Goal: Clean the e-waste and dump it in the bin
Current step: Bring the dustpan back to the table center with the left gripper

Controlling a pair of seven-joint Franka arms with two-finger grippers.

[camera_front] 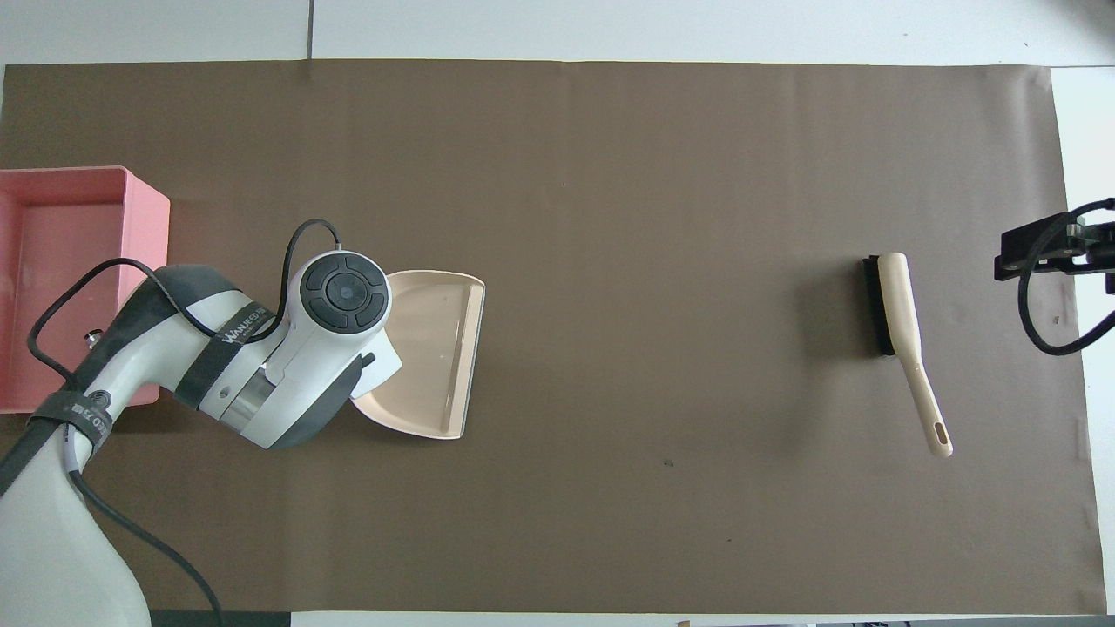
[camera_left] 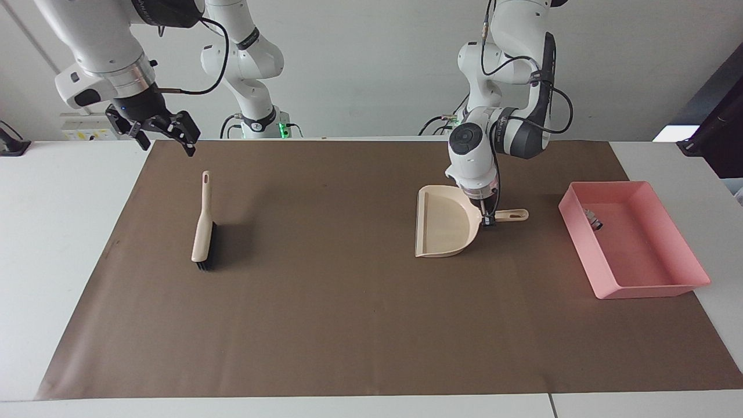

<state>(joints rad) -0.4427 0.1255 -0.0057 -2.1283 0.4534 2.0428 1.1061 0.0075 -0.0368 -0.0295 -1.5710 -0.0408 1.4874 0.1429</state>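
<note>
Right pincer (camera_left: 164, 132) hangs in the air, jaws spread, gripping nothing, over the mat, about midway front to back, at the right arm's end. Brush (camera_left: 202, 225) lies on the brown mat (camera_left: 348, 319) just below it. Left pincer (camera_left: 489, 219) is clamped on the handle of the beige dustpan (camera_left: 444, 220), pan flat on the mat around mid-bench. Pink bin (camera_left: 667, 287) sits at the left arm's end; one e-waste part (camera_left: 593, 219) shows inside by the wall nearest the dustpan.

Dustpan (camera_left: 444, 223) on brown mat (camera_left: 348, 325), mouth facing 9 o'clock in facing view. Brush (camera_left: 203, 229) w/ handle at 12.
</note>
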